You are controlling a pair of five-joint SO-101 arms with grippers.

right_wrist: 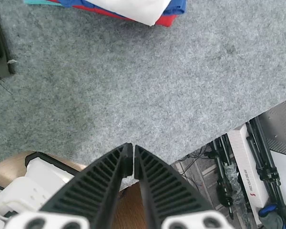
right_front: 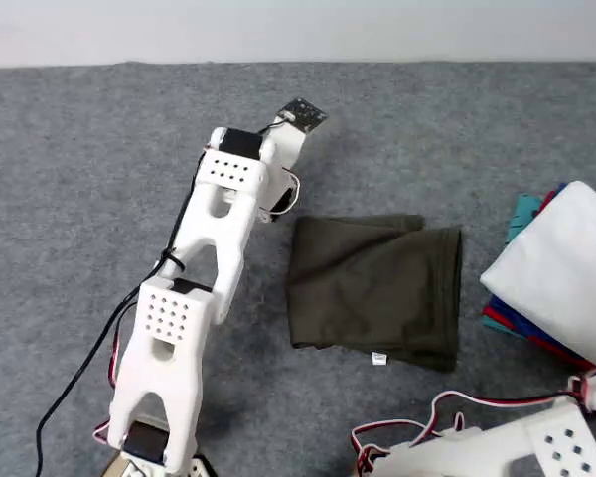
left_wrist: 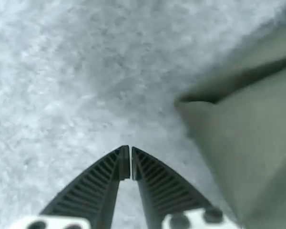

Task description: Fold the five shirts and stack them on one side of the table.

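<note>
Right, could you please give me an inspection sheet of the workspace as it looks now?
Surface: grey felt table, flat.
Job's things: olive shirt folded mid-table; stack at the table's side, white shirt on top.
Clutter: nothing seen.
Grippers: left pincer shut, empty, over felt beside the olive shirt's corner; right pincer shut, empty, near the table edge.
Cables: black cable by the left arm; red and white wires by the right arm.
Surroundings: tripod legs and a box on the floor.
</note>
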